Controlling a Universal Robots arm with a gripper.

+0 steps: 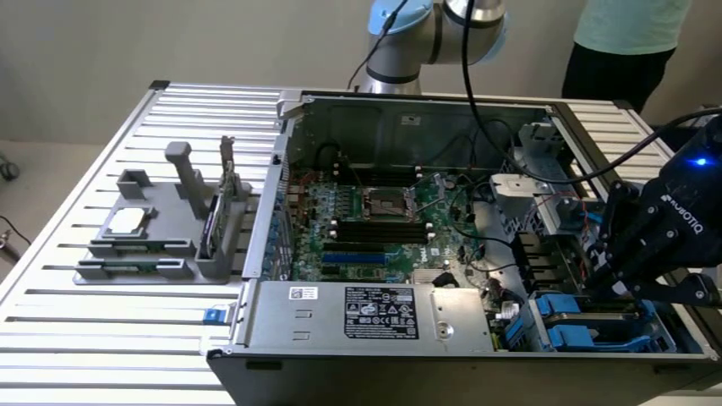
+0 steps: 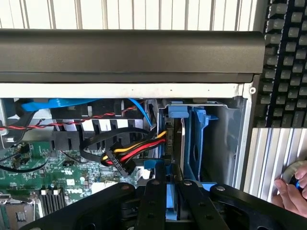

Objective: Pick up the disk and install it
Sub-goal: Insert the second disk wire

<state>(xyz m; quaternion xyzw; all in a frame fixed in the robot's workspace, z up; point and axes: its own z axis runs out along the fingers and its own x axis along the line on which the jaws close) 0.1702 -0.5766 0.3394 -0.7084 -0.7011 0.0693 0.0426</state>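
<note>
A: Surface: slatted metal table point(image 1: 90, 313) carrying an open computer case point(image 1: 451, 110).
B: Gripper point(image 1: 615, 283) sits above the drive bay and its blue carriers, fingers point(image 2: 156, 201) nearly closed and empty.

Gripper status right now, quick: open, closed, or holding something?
Gripper: nearly closed and empty, above the drive bay of the open computer case.
</note>
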